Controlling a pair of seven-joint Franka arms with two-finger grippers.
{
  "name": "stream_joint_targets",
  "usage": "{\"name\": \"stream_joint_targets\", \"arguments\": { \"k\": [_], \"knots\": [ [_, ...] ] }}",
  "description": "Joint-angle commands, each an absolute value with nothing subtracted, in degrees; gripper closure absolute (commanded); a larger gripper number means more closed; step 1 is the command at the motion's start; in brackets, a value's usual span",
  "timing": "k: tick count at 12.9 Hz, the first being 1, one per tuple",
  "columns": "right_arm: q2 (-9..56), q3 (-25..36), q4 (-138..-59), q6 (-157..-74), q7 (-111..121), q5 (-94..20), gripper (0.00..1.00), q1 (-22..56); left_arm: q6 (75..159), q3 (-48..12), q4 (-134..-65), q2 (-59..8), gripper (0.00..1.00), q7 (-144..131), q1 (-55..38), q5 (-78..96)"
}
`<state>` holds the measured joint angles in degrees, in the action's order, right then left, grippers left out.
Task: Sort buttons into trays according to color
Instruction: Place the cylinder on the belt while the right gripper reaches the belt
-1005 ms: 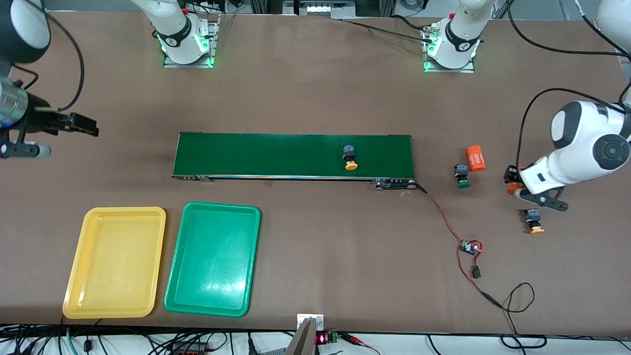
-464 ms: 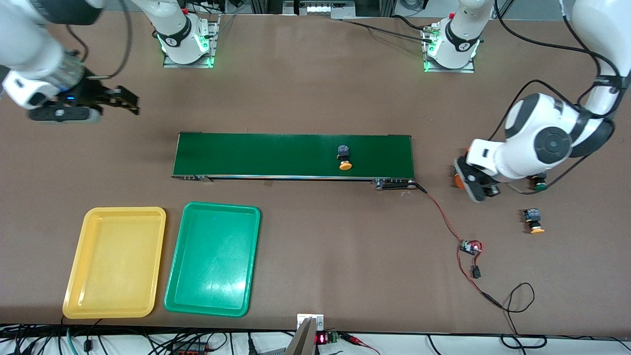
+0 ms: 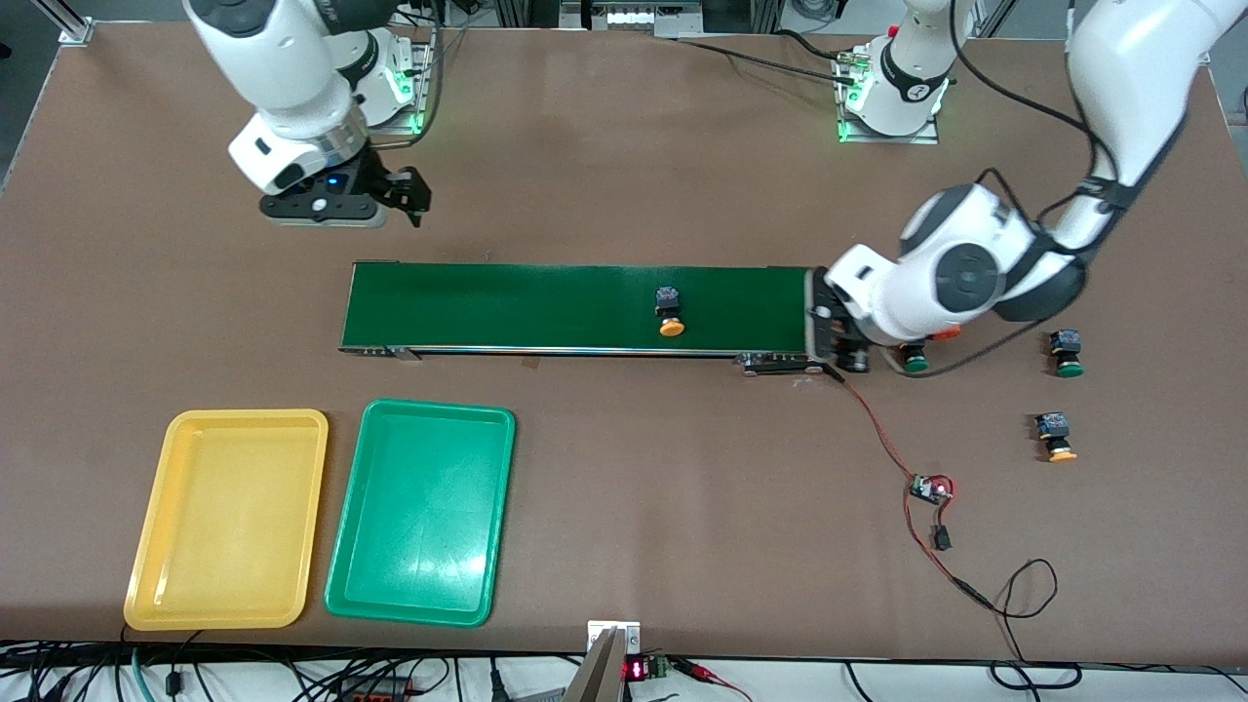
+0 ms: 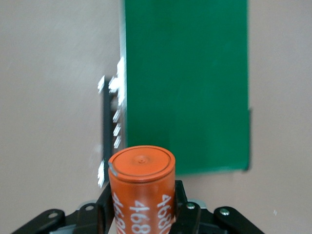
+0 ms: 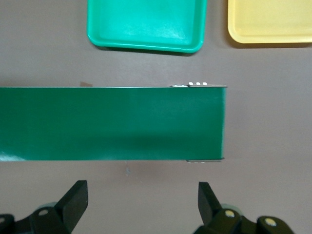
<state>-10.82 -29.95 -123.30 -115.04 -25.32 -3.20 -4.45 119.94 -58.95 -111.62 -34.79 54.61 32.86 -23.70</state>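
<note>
One yellow-orange button (image 3: pixel 668 315) lies on the dark-green belt (image 3: pixel 546 307). Another yellow-orange button (image 3: pixel 1056 436) and a green button (image 3: pixel 1067 353) lie on the table at the left arm's end. A second green button (image 3: pixel 915 361) shows partly under the left arm. My left gripper (image 3: pixel 827 331) hangs over the belt's end, shut on an orange 4680 cylinder (image 4: pixel 141 190). My right gripper (image 3: pixel 408 198) is open and empty over the table by the belt's other end, as its wrist view (image 5: pixel 141 200) shows. The yellow tray (image 3: pixel 146 546) and green tray (image 3: pixel 343 546) are empty.
A red-black cable with a small circuit board (image 3: pixel 929 488) runs from the belt's end toward the front camera. Another orange cylinder (image 3: pixel 948 331) is mostly hidden under the left arm. The right wrist view shows the belt (image 5: pixel 112 122), green tray (image 5: pixel 146 44) and yellow tray (image 5: pixel 270 34).
My left arm has swung from its end of the table to the belt's end, carrying the cylinder. My right arm has moved in toward the belt. The button on the belt has shifted toward the right arm's end.
</note>
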Motion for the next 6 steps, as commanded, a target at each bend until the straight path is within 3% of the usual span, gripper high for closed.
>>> {"name": "stream_joint_targets", "arguments": {
  "k": [1, 3, 4, 5, 6],
  "knots": [
    [-9.3, -30.9, -123.6, -118.3, -26.8, -8.3, 0.0, -5.9, 119.8, -58.8, -111.7, -35.2, 0.86, 55.9, 30.1, -24.6],
    [-7.7, -31.0, -123.6, -120.0, -29.1, -8.5, 0.0, -3.9, 120.8, -57.7, -111.8, -35.3, 0.85, 55.2, 26.8, -24.7],
    [-7.0, -31.0, -123.6, -120.2, -30.5, -8.3, 0.0, -3.3, 121.3, -56.6, -111.8, -35.4, 0.79, 53.6, 24.6, -24.7],
    [-6.1, -31.4, -123.6, -121.2, -31.1, -7.9, 0.0, -2.5, 122.9, -55.7, -111.8, -35.2, 0.62, 52.3, 23.0, -26.0],
    [-5.4, -31.5, -123.7, -122.1, -31.6, -7.7, 0.0, -2.1, 123.0, -55.6, -111.8, -34.9, 0.01, 49.9, 22.6, -27.4]
  ]
}}
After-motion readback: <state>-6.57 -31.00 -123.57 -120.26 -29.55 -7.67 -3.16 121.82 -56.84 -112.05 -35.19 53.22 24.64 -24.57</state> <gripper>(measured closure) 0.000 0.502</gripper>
